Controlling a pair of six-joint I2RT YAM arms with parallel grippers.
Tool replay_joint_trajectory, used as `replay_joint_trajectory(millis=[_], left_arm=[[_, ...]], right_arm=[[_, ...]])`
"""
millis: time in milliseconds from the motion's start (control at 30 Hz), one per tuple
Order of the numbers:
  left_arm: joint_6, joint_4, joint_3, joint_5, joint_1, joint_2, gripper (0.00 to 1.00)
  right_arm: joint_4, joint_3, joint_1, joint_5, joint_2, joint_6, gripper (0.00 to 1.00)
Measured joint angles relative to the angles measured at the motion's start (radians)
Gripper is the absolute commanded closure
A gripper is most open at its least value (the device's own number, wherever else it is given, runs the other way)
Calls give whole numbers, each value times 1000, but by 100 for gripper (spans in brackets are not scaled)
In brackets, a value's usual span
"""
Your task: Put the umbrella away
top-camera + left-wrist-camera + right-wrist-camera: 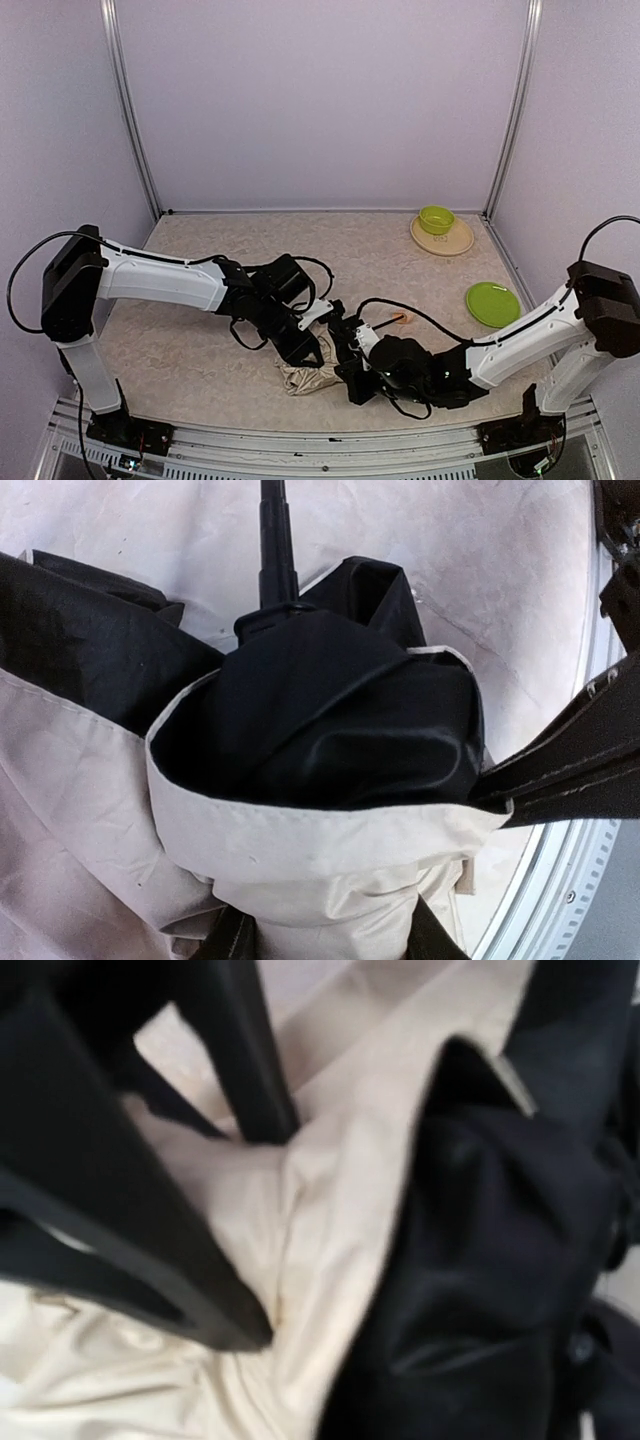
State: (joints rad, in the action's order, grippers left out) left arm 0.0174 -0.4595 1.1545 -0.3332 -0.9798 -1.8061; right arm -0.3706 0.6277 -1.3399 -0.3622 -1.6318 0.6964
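**Umbrella heaped at the counter's near middle, both arms on it**

The pale, mottled counter (330,240) fills the floor of the booth. The left arm (160,280) reaches in from the left and the right arm (520,345) from the right, and their wrists meet near the front middle. There the umbrella (305,378) lies collapsed in a crumpled heap, with cream cloth outside and black lining bulging from the folds.

Well apart, at the far right, a tan plate (458,246) carries a green bowl (436,218). A green plate (492,303) lies nearer.

The left jaws stand partway closed around the bunched cream cloth, with a finger (232,942) on each side of it. The right jaws are closed tight against the cloth just beside them. That view is blurred, so I cannot tell whether any cloth is pinched between them. The thin black shaft (276,550) runs out of the lining, away from the left wrist.
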Motion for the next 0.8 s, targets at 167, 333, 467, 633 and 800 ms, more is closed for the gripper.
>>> replay_joint_trajectory(millis=[167, 333, 467, 633, 800], left_arm=[[-37, 43, 22, -13, -32, 0, 88], [-86, 73, 35, 5, -61, 0, 90], [-116, 55, 35, 23, -67, 0, 90], [-140, -58, 27, 45, -60, -16, 90], [-153, -69, 36, 27, -51, -24, 90]], right_arm=[[-65, -141, 82, 133, 176, 15, 100], [-104, -218, 158, 281, 262, 23, 99], [-105, -225, 201, 378, 282, -1, 91], [-93, -224, 240, 416, 283, -26, 81], [-51, -209, 238, 483, 296, -159, 75]])
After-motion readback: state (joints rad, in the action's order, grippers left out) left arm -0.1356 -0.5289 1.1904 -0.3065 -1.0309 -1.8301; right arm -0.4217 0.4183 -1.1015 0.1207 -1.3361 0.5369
